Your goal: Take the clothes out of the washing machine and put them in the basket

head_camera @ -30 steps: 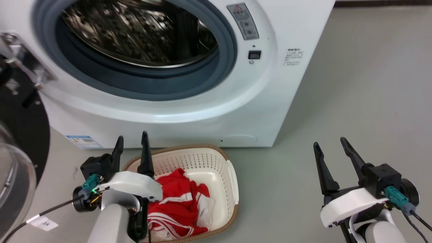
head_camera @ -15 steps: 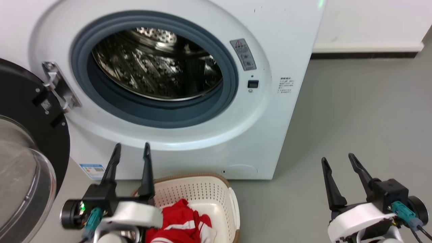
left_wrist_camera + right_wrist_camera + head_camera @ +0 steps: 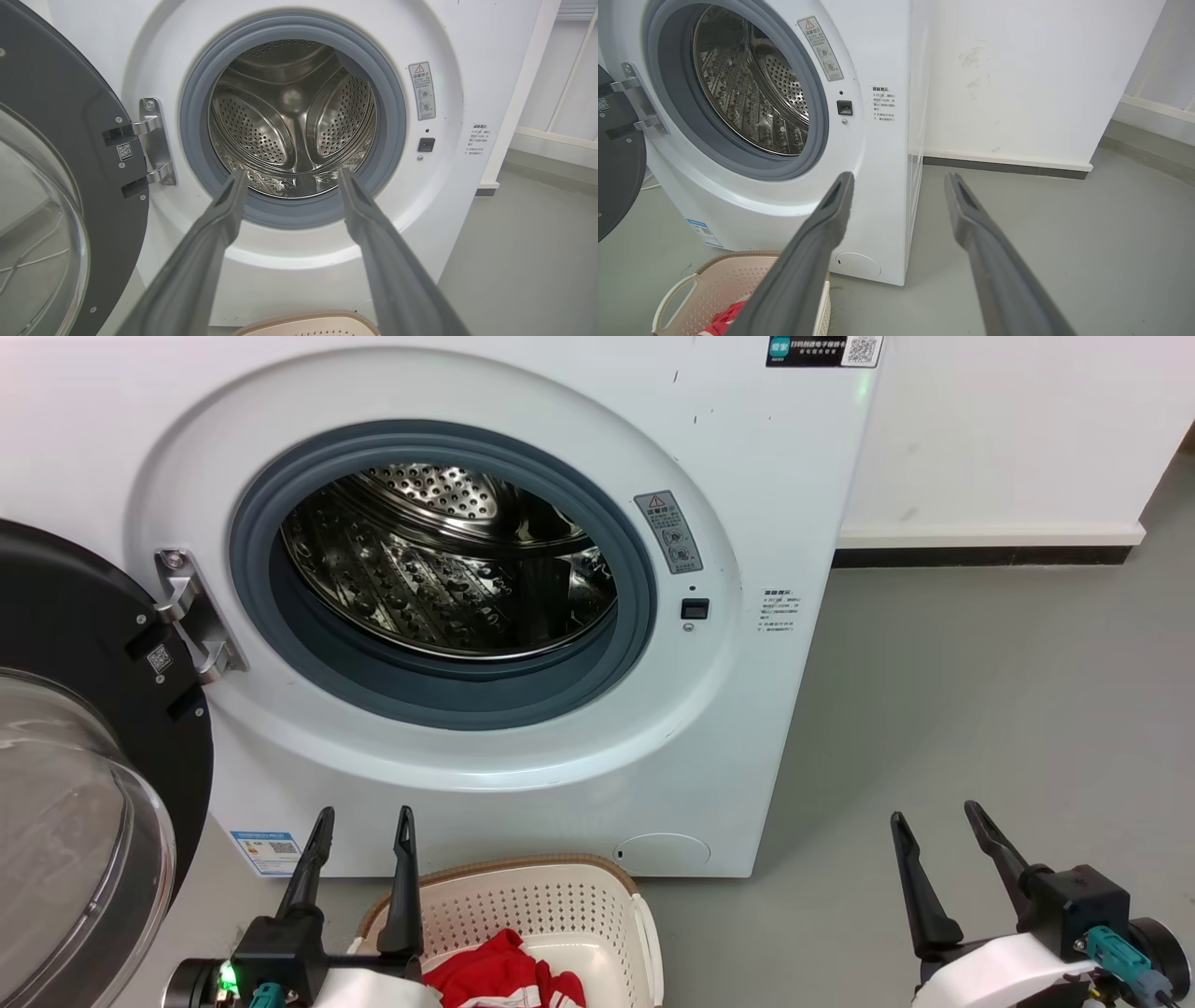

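Red clothes [image 3: 499,975] lie in the basket [image 3: 546,905], just before the washing machine [image 3: 747,476] (door [image 3: 65,616] swung wide). Left gripper [image 3: 364,814] hangs over the basket's left rim, fingers spread, empty; right gripper [image 3: 934,812], well apart, spread too.

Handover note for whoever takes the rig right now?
Left gripper: open, empty, at the left rim of the cream perforated plastic basket.
Right gripper: open, empty, over floor right of the large white front-loading washing machine.
Bright red, white-striped fabric garment lies in the basket, so the transfer looks done.
Black-rimmed glass door open; perforated steel drum looks empty.
Left: apparently nothing.
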Robot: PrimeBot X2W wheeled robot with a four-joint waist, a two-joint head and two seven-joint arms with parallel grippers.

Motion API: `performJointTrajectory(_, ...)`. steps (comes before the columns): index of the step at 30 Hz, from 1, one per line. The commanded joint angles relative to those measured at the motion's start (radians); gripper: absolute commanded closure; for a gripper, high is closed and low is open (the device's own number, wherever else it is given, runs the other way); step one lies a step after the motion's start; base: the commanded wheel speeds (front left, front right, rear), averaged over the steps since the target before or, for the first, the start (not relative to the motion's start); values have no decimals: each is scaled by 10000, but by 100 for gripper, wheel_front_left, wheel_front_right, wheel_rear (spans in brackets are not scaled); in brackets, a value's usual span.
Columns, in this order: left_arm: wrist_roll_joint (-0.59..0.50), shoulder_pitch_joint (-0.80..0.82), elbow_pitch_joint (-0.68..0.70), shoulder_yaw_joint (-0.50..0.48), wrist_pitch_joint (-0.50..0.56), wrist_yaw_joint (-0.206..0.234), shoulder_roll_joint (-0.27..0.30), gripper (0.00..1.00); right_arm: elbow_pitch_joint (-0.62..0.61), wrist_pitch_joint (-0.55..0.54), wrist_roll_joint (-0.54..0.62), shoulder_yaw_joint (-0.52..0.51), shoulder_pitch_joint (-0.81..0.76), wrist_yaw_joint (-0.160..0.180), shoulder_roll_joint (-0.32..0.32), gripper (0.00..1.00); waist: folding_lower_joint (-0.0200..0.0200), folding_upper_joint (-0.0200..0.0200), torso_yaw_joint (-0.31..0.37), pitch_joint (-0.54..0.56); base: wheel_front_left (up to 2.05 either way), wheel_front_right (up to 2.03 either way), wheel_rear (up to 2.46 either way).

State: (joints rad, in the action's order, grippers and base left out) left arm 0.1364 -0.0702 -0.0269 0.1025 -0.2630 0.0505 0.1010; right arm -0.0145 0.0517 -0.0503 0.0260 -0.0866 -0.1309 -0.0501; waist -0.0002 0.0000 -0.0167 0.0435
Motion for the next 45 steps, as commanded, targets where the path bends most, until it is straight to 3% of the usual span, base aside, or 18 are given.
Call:
performJointTrajectory(1, 67, -133, 48, 12, -26, 53, 15, 0, -59, -24, -46, -20, -115, 3, -2, 0, 2, 0, 4, 26, 0, 0, 0)
performJointTrajectory(7, 111, -206, 11, 36, -15, 79, 69, 0, -32, -34, -117, 17, -125, 3, -2, 0, 2, 0, 1, 71, 0, 0, 0)
performJointTrajectory(8, 92, -116, 0, 29, 0, 29, 44, 100, -19, -11, -94, 10, -27, 0, 0, 100, 2, 0, 2, 72, 0, 0, 0)
performJointTrajectory(13, 230, -199, -314, 28, 44, 7, -2, 100, 273, 7, -252, 43, -134, -2, 6, 100, 2, 0, 4, 70, 0, 0, 0)
performJointTrajectory(45, 5867, 615, -1029, -805, 1468, -702, -176, 100, 1141, -347, -6516, -162, 706, -1, -280, 100, 2, 0, 46, -68, 0, 0, 0)
